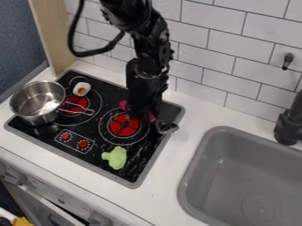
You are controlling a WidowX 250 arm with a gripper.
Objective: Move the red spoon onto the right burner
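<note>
A spoon point(167, 128) with a pinkish-red handle and shiny grey metal bowl shows on both sides of the black robot claw point(145, 116), near the round red right burner point(124, 125) (how open the claw is, or whether it holds anything, I cannot tell).

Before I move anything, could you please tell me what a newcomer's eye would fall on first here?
Probably the black robot arm, coming down from the top edge against the pale tiles, with its gripper over the stovetop by the red right burner. Next would come the shiny metal pot at the stovetop's left edge and the bright green piece in front of that burner.
</note>
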